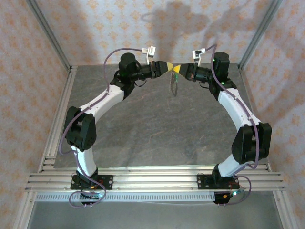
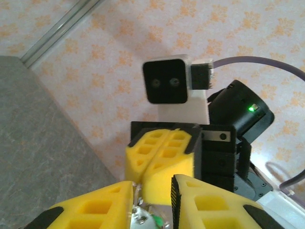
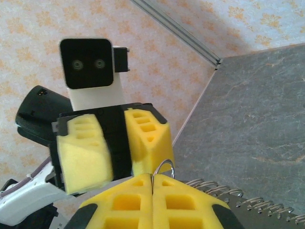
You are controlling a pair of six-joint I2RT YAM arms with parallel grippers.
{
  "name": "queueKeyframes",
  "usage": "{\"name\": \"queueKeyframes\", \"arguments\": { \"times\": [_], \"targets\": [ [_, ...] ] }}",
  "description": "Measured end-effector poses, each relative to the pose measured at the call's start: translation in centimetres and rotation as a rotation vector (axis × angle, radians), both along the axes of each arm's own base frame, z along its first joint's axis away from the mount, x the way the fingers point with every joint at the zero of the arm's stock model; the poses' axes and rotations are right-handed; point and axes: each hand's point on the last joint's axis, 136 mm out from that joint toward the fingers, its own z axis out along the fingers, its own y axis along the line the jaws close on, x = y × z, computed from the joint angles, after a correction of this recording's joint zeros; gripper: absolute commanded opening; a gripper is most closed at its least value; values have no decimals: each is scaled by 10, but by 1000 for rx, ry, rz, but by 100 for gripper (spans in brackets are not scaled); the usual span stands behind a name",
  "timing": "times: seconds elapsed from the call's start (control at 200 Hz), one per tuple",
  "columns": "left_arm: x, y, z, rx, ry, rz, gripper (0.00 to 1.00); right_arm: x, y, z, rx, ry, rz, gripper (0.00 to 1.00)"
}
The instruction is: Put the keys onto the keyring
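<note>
Both arms are raised at the back of the table, fingertips almost touching. My right gripper (image 1: pixel 177 69) (image 3: pixel 152 176) is shut on the keyring. A thin wire loop (image 3: pixel 166 165) sticks out past its yellow fingertips, and the strap with its row of wire coils (image 3: pixel 224 192) hangs below (image 1: pixel 174 86). My left gripper (image 1: pixel 170 67) (image 2: pixel 152 185) faces it with its jaws narrowly apart, the small key hanging beyond them. The key's green head and silvery metal (image 2: pixel 153 221) show through the gap between them, below the right gripper's fingertips. The key's tip is close to the right gripper's closed fingers (image 2: pixel 159 160).
The grey table (image 1: pixel 152 129) lies below both grippers. Patterned walls (image 1: pixel 95 28) and aluminium frame rails (image 1: pixel 57 124) close off the back and sides. Each wrist camera sees the other arm's camera box (image 2: pixel 165 82) (image 3: pixel 89 63) directly ahead.
</note>
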Motion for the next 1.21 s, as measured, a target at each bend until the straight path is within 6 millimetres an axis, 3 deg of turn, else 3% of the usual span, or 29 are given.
{"name": "queueKeyframes", "arguments": {
  "times": [0.335,0.651,0.826,1.066,1.206],
  "targets": [
    [5,5,-5,-3,10,24,28,1,0,0,0,-1,-4,0],
    [-4,-7,-4,-4,8,-5,27,1,0,0,-1,0,-7,0],
    [-5,-13,-5,-5,11,-16,19,1,-1,-1,-1,-2,-9,0],
    [-4,-13,-5,-14,25,-12,0,3,-3,-1,6,-13,-18,0],
    [-4,-14,-4,-17,24,-9,0,4,-4,-2,12,-14,-27,0]
  ]
}}
